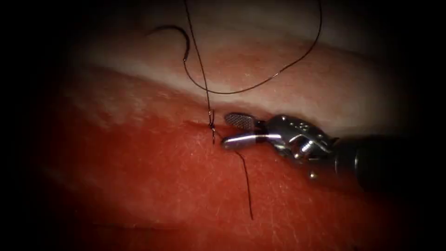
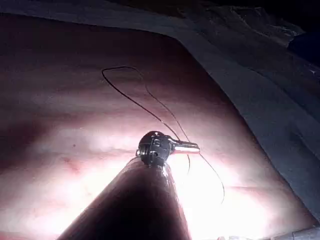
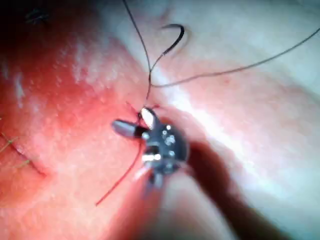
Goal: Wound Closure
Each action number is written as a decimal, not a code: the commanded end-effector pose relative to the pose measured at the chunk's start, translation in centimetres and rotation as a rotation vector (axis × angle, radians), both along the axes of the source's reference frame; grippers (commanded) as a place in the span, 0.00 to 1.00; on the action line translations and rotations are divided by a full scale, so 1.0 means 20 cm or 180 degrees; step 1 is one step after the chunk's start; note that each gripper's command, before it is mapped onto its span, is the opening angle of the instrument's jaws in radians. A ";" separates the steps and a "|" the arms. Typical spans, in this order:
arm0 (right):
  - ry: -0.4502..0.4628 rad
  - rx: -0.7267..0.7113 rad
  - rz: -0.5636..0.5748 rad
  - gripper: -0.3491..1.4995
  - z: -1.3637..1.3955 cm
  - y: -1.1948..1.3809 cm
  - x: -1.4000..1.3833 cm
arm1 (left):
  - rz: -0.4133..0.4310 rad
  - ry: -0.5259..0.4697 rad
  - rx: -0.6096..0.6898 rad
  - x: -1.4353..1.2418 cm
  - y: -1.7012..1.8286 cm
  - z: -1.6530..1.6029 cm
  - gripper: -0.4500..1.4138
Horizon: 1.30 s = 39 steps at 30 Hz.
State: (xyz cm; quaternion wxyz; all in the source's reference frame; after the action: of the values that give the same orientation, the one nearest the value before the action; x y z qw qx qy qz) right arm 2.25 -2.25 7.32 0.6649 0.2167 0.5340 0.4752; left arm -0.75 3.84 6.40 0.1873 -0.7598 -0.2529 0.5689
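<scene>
Endoscope, right claw: jaws spread, empty, tips just right of the knot at the cut.
Endoscope, needle: lying free on the pale tissue, well above the cut.
Endoscope, thread: loops from needle to knot; a loose tail trails below.
Left wrist, tool: cannot tell its jaw state.
Right wrist, right claw: parted beside the stitch, holding nothing.

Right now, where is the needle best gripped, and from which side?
Likely the needle at its arched middle, from above: it lies flat on the tissue, outside it, tip left, thread end down. The right tool, open and empty, sits at the cut.
</scene>
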 end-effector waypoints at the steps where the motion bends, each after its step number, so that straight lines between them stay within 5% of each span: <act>1: 0.0004 0.0002 0.0015 0.87 0.002 0.002 0.006 | -0.0001 -0.0003 -0.0014 -0.002 0.003 0.001 0.00; 39: -0.0060 -0.0451 -0.0091 0.92 0.023 0.015 0.041 | 0.0011 -0.0154 -0.0020 -0.009 -0.001 -0.018 0.00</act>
State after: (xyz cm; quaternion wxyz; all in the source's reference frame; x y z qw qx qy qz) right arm 3.00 -1.95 7.74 0.6912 0.1720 0.5558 0.4288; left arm -0.89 3.75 6.01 0.1790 -0.7731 -0.2583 0.5509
